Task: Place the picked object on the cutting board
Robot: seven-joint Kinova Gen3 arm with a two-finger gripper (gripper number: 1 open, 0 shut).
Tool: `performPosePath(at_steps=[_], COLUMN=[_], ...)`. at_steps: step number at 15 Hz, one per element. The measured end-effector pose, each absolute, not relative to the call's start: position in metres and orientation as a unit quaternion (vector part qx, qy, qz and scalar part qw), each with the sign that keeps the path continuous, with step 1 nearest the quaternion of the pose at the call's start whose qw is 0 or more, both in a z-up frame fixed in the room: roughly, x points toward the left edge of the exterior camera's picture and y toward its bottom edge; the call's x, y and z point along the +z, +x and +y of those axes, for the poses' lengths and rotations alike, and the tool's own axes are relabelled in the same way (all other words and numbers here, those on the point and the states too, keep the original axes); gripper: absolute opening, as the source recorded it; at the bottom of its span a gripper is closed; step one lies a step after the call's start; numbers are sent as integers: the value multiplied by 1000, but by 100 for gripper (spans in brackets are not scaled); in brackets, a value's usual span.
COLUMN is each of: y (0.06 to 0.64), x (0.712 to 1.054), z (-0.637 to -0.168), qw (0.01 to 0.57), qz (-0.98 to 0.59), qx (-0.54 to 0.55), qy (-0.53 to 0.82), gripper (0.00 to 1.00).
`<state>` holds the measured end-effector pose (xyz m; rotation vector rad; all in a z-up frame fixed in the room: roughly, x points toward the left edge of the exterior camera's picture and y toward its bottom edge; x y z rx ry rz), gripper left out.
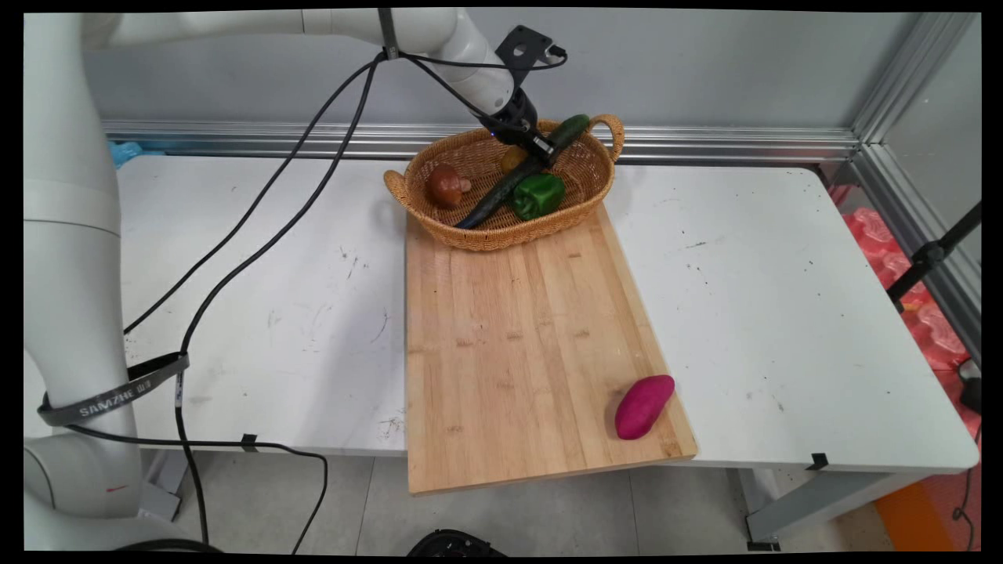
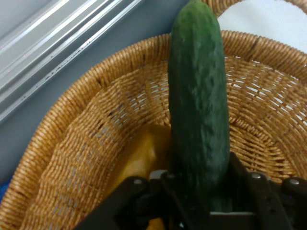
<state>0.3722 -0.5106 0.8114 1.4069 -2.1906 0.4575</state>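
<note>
Cucumber (image 2: 199, 110) fills the centre of the hand view, running from the bottom middle up to the top edge, and the gripper (image 2: 201, 203) is clamped round the lowest part in view: we see the black linkage on both sides of it, pressed close against the skin. In the main view the same cucumber (image 1: 566, 130) sits in the upper middle of the frame, tilted, its free end poking up over the far rim of the basket (image 1: 584, 205), with the gripper (image 1: 537, 150) a little above its middle.

We judge it to be firm and fairly stiff, moderately heavy for its length, so held off its middle it will want to swing or pivot between the fingers. The skin looks dull and bumpy rather than glossy, which should give some friction, though hard squeezing could bruise it. Nearer the middle would balance it better than the place now held.

It is dark green, long and near cylindrical, with a rounded tip and small warts along its surface.

Beneath it in the basket we see something yellow (image 2: 141, 155); what it is we cannot tell. Also in the basket lie a green pepper (image 1: 538, 195) and a brown rounded item (image 1: 445, 186). Below the basket a board (image 1: 509, 337) reaches to the lower middle, with a purple sweet potato (image 1: 643, 406) at its lower right.
</note>
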Motion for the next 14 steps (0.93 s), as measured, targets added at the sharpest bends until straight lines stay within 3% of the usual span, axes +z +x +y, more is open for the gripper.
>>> performPosePath(at_steps=[6, 14], y=[371, 363], x=[829, 885], z=[-510, -485], qw=[252, 274], qz=[-808, -813], qx=[178, 185], qy=[502, 479], gripper=[0, 0])
